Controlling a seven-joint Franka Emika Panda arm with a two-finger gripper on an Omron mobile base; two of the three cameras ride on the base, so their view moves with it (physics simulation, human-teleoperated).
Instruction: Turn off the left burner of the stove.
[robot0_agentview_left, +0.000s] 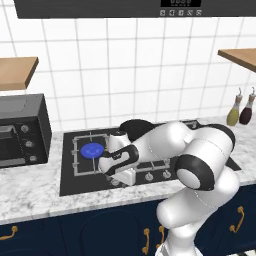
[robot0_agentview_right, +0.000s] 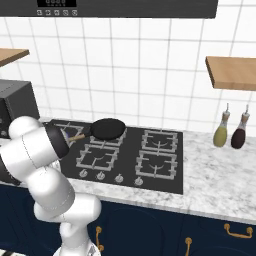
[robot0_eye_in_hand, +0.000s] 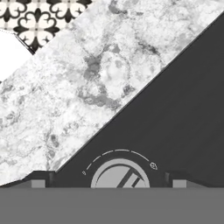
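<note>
1. Marble counter carries the stove, set flush.
2. A toaster oven stands at its left end.
3. Two bottles stand at the right, by the wall.

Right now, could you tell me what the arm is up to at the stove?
The arm is bent low over the front left of the stove, its gripper open on either side of a silver knob without clamping it. The left burner shows a blue flame. A pan sits on a back grate.
</note>
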